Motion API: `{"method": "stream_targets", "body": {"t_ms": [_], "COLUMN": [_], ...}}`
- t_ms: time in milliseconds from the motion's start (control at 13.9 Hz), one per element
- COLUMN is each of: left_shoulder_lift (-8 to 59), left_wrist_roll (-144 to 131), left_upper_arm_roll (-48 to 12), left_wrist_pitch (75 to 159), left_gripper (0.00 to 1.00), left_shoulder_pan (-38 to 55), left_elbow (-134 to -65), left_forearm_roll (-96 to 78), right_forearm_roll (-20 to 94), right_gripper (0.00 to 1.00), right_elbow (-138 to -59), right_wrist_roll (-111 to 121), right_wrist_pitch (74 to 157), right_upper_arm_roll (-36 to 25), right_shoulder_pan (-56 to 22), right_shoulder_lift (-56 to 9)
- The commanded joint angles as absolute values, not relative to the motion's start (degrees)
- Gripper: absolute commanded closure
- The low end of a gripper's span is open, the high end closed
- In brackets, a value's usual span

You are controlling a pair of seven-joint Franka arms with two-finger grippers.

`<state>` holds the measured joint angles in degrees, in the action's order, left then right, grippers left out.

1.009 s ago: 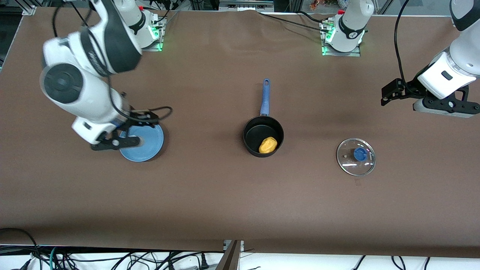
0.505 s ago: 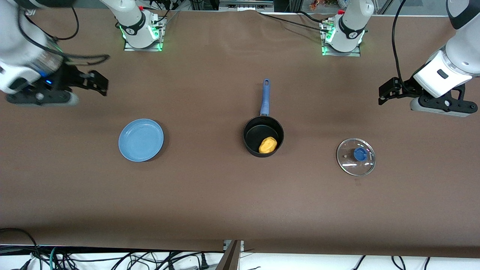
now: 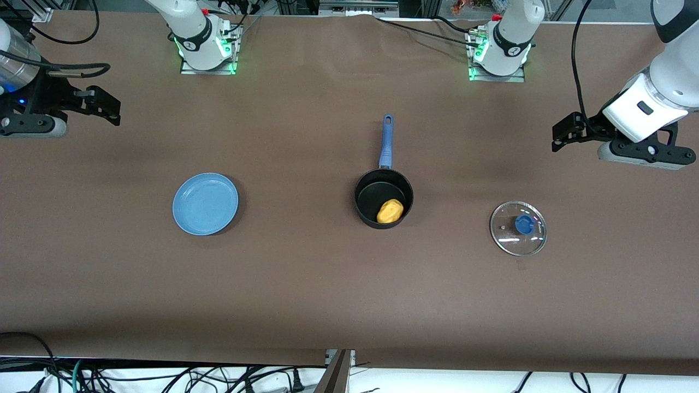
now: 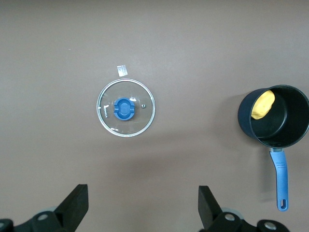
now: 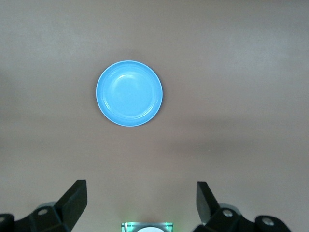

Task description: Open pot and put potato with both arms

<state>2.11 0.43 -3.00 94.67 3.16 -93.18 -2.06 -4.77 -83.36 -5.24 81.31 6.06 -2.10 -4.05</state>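
The black pot with its long blue handle stands uncovered in the middle of the table. The yellow-orange potato lies inside it. Both show in the left wrist view, pot and potato. The glass lid with a blue knob lies flat on the table toward the left arm's end, also in the left wrist view. My left gripper is open and empty, up over bare table at the left arm's end. My right gripper is open and empty, up over bare table at the right arm's end.
A flat light-blue plate lies empty toward the right arm's end, also in the right wrist view. The two arm bases stand along the table's back edge. Cables hang below the front edge.
My right gripper has risen from over the blue plate and swung out toward the right arm's end of the table. The left arm has barely moved. Pot, potato and lid are unmoved.
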Motion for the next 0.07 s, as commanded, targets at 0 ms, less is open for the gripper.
{"method": "stream_targets", "body": {"t_ms": [0], "left_shoulder_lift": [2.4], "left_wrist_roll": [-0.2], "left_upper_arm_roll": [-3.0], "left_wrist_pitch": [93.4], "left_gripper": [0.0], "left_shoulder_pan": [3.3], "left_elbow": [-91.8], "left_forearm_roll": [-0.8], "right_forearm_roll": [-4.5], "right_gripper": [0.0], "right_elbow": [-83.2], "right_wrist_roll": [-4.1], "right_wrist_pitch": [80.4], "right_upper_arm_roll": [6.4], "right_shoulder_pan": [-1.7], "right_shoulder_lift": [-4.0]}}
